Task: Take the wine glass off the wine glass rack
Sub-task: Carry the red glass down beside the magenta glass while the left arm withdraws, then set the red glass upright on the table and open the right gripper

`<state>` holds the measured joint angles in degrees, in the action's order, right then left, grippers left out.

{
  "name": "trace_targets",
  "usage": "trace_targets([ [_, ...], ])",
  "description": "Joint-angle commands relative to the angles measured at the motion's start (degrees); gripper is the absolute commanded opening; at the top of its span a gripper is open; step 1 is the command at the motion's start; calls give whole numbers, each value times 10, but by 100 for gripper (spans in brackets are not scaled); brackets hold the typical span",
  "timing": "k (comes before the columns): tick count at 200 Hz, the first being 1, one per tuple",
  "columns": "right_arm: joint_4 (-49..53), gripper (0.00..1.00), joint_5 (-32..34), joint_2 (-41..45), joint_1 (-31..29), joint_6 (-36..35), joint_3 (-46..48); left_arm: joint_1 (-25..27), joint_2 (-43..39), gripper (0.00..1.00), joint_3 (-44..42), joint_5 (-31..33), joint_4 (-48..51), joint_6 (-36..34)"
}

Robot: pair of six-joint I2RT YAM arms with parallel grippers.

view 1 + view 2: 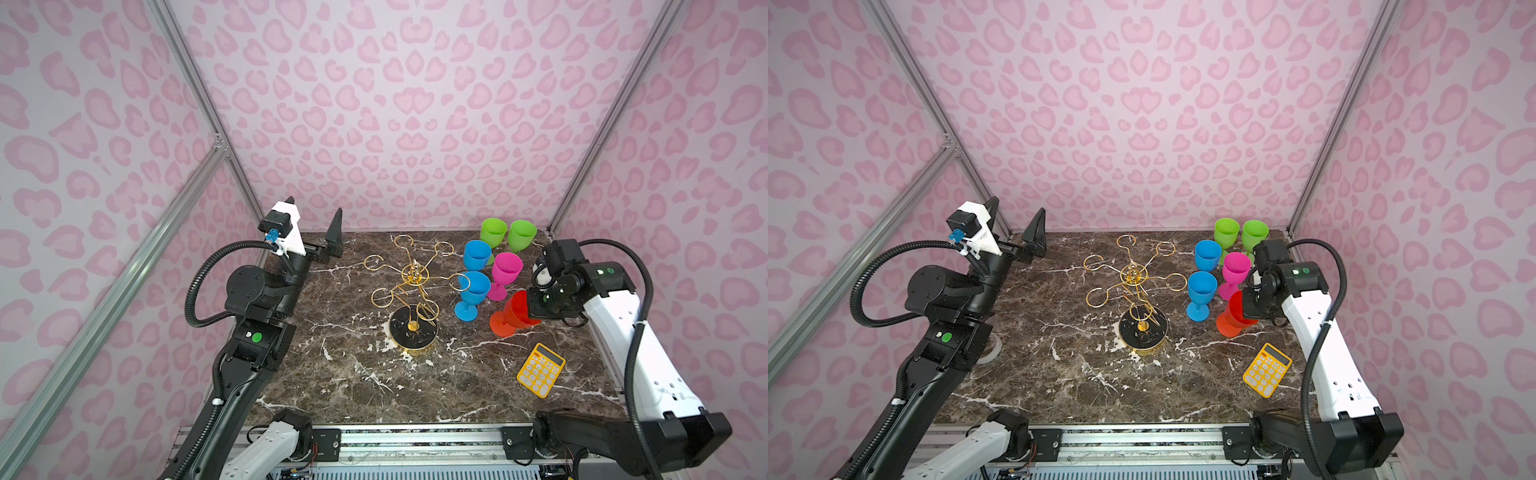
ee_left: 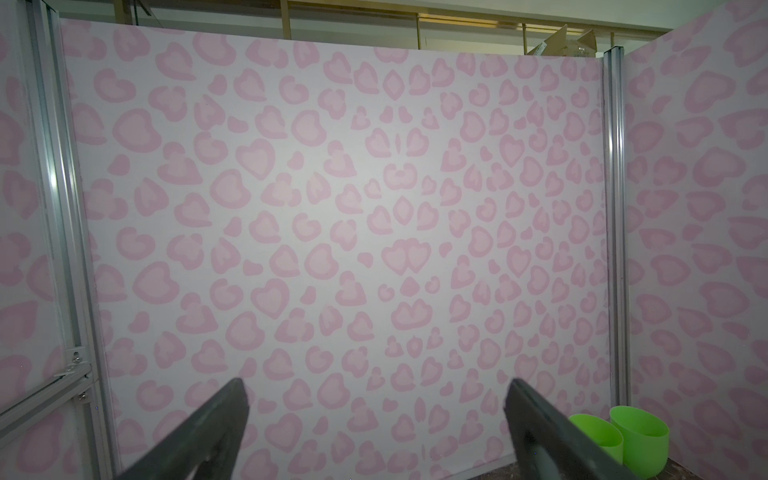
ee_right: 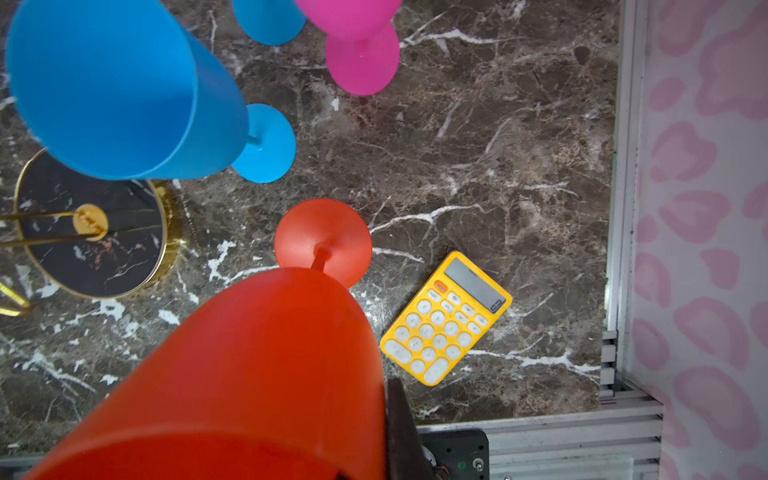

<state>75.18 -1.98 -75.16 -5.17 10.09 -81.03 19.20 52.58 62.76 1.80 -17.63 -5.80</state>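
Top views show you the wine glass rack standing in the middle of the table. Your right gripper is closed tight on the cup end of the red wine glass. That glass leans over just right of the rack, apart from it. Your left gripper is up at the back left corner, spread wide, with nothing in it.

Left wrist view: you see both fingers far apart, the pink wall between them, and two green glasses.

Right wrist view: the red wine glass fills the front, with one finger against its side. Its foot is near a yellow calculator. You cannot tell if the foot touches the table.
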Motion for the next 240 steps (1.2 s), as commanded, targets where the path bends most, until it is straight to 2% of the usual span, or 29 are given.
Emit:
trace_targets([
  [1, -34, 0, -14, -37, 11, -24, -4, -6, -5, 97, -10, 13, 0, 1],
  [31, -30, 0, -18, -95, 18, -40, -16, -18, -16, 97, -28, 10, -3, 20],
  [77, -42, 0, 18, -160, 18, -39, -33, -27, -25, 97, -49, 20, 4, 27],
  [105, -55, 0, 22, -179, 16, -38, -35, -32, -30, 97, -68, 26, 2, 30],
  [121, -62, 5, 22, -184, 16, -38, -36, -40, -34, 97, -78, 28, 5, 34],
  [137, -67, 15, 17, -187, 15, -37, -36, -51, -42, 97, -93, 27, 4, 45],
  [155, -71, 17, 9, -189, 14, -36, -36, -60, -47, 97, -108, 26, 3, 55],
  [170, -67, 24, 12, -188, 14, -36, -58, -65, -51, 97, -119, 26, 3, 60],
  [180, -62, 25, 12, -186, 15, -36, -65, -70, -54, 97, -125, 28, 1, 62],
  [201, -57, 28, 1, -162, 14, -34, -92, -76, -55, 97, -136, 31, 0, 66],
  [219, -51, 35, -6, -130, 15, -33, -140, -85, -55, 97, -148, 35, -1, 74],
  [240, -94, 49, -7, -71, 16, -23, -147, -96, -60, 97, -174, 36, -10, 88],
])
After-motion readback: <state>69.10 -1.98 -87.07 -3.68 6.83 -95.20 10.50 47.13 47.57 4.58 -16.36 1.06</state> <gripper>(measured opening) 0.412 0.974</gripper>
